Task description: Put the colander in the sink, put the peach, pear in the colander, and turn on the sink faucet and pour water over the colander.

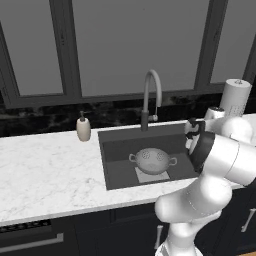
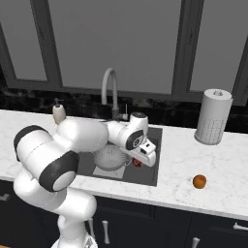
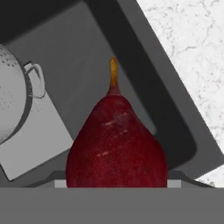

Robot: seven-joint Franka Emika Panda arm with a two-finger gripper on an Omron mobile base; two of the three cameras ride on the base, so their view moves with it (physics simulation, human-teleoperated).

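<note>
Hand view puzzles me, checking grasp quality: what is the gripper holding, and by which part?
The pear, gripped around its wide lower body, stem pointing away, above the sink.

We find no readable text, label, brand, number or sign anywhere on this kitchen counter, neither on the soap bottle (image 1: 83, 128) nor on the paper-towel roll (image 2: 213, 116).
</note>
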